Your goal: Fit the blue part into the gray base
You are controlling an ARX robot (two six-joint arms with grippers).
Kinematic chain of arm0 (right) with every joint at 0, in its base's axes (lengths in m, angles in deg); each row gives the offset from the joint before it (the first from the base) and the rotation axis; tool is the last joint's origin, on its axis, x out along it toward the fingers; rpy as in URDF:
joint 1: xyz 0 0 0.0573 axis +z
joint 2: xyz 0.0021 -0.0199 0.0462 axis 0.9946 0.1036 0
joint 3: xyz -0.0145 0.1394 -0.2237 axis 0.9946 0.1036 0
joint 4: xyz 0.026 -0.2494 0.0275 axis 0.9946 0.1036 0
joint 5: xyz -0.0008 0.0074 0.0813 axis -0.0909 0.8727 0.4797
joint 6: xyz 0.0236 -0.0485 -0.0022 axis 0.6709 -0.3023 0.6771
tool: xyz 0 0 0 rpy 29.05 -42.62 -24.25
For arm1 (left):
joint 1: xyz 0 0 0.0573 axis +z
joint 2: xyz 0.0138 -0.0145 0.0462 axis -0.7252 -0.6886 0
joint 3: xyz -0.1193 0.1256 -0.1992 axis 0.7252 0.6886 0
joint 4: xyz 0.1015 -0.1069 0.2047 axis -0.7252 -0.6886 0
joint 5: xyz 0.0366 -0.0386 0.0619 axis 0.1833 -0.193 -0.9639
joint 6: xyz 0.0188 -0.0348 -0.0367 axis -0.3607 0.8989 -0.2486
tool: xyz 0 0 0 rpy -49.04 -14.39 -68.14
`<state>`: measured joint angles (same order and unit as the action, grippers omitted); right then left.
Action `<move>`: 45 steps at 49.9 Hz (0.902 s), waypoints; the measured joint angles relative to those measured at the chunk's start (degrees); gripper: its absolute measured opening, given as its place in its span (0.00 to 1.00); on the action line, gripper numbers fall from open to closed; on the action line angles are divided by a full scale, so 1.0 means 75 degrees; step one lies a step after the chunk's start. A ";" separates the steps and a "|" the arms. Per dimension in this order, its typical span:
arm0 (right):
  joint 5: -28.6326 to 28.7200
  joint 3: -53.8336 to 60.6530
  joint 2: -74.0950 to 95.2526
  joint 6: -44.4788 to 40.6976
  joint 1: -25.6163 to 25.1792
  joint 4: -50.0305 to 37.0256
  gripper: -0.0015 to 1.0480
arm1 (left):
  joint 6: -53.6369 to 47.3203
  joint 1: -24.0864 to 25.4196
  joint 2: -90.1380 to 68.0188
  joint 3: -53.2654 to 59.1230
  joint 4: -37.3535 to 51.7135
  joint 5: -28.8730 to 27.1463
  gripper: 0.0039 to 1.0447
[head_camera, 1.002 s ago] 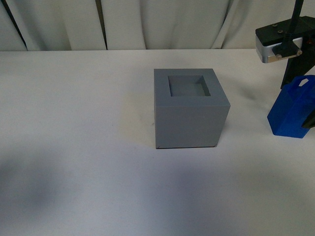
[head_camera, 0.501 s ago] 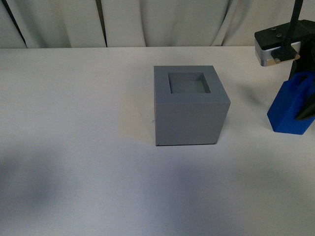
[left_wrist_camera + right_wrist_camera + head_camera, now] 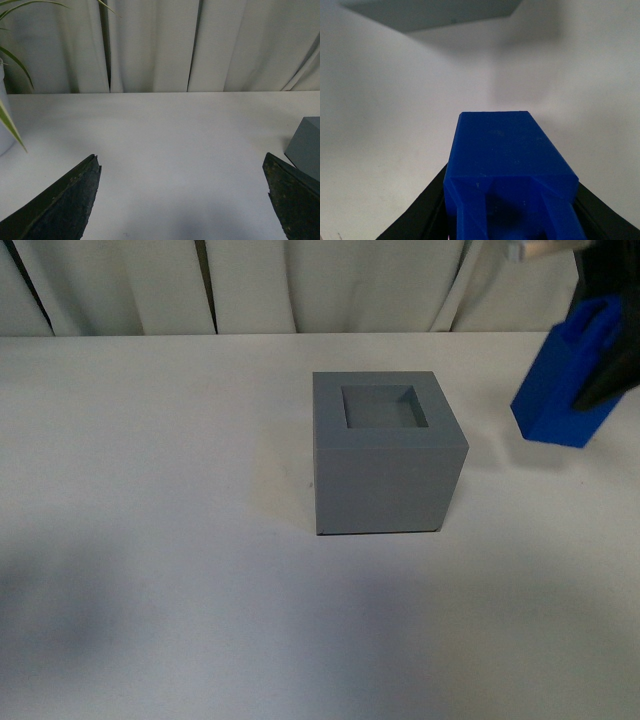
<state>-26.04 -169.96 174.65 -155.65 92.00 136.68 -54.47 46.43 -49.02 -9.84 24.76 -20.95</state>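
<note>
The gray base (image 3: pixel 385 455) stands on the white table near the middle, its square recess facing up and empty. My right gripper (image 3: pixel 605 335) is shut on the blue part (image 3: pixel 565 380) by the sides of its body and holds it tilted in the air, to the right of the base and above the table. In the right wrist view the blue part (image 3: pixel 507 165) fills the space between the black fingers (image 3: pixel 415 220), and a corner of the base (image 3: pixel 435 12) shows beyond it. My left gripper (image 3: pixel 182 200) is open and empty over bare table; the base's edge (image 3: pixel 306 147) shows beside one finger.
White curtains (image 3: pixel 300 285) hang behind the table's far edge. A plant's leaves and pot (image 3: pixel 7 100) show in the left wrist view, beside the table's far side. The white table top (image 3: pixel 150 490) spreads left of the base.
My right gripper has lifted the blue part off the table and carried it up and a little left, toward the base. The base has not moved.
</note>
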 joint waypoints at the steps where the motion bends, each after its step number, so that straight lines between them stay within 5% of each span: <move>1: 0.0041 -0.0119 0.0000 0.0035 0.0061 0.0076 0.45 | 0.0003 0.0000 0.0000 0.0000 0.0000 0.0000 0.94; 14: 0.0449 -0.1332 0.0000 0.0434 0.0918 0.0714 0.45 | 0.0003 0.0000 0.0000 0.0000 0.0000 0.0003 0.94; 45: 0.0204 -0.1256 0.0064 0.0746 0.2052 0.0533 0.45 | 0.0000 0.0000 0.0000 0.0000 0.0000 0.0000 0.94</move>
<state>-24.51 -179.39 175.13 -150.05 107.38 140.68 -54.47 46.43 -49.02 -9.84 24.76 -20.95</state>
